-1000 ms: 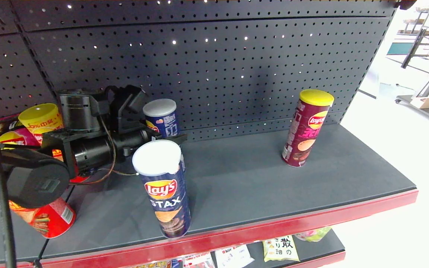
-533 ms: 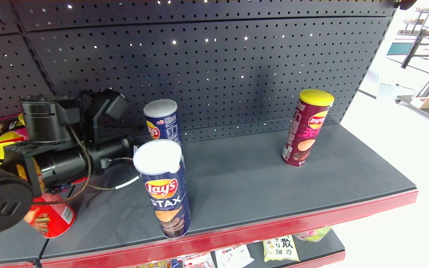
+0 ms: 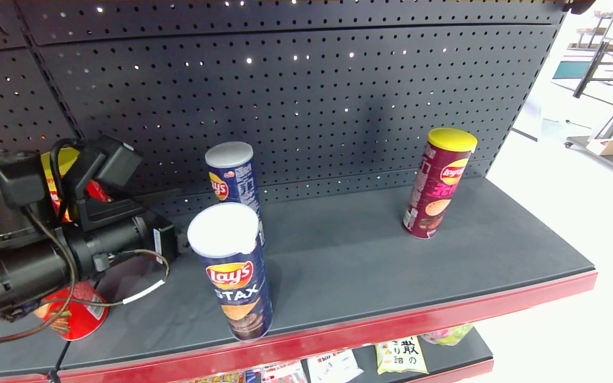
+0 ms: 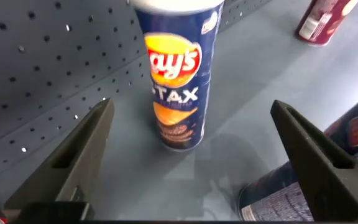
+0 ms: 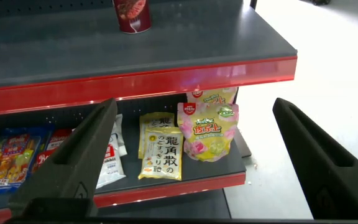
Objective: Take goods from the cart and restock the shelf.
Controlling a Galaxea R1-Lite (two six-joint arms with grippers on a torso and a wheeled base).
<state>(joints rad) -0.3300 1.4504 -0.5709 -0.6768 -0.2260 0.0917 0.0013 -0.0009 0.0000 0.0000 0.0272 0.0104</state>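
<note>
Two navy chip cans stand on the dark shelf [image 3: 391, 266]: one near the front edge [image 3: 234, 271], one at the pegboard [image 3: 232, 173]. In the left wrist view my left gripper [image 4: 192, 106] is open and holds nothing. The rear navy can [image 4: 176, 74] stands upright some way beyond its fingertips, and the front can [image 4: 309, 174] is close beside one finger. My left arm [image 3: 99, 244] hangs over the shelf's left part, left of both cans. My right gripper [image 5: 194, 102] is open and holds nothing, out in front of the shelf's red edge [image 5: 166, 78].
A maroon can with a yellow lid [image 3: 437, 183] stands upright at the shelf's right. A red can [image 3: 75, 319] and a yellow-lidded can [image 3: 54, 159] sit at the far left by my arm. Snack bags [image 5: 207, 130] lie on the lower shelf. Open shelf lies between the navy and maroon cans.
My left arm has drawn back to the left, away from the rear navy can, which stays upright by the pegboard. The other cans have not moved.
</note>
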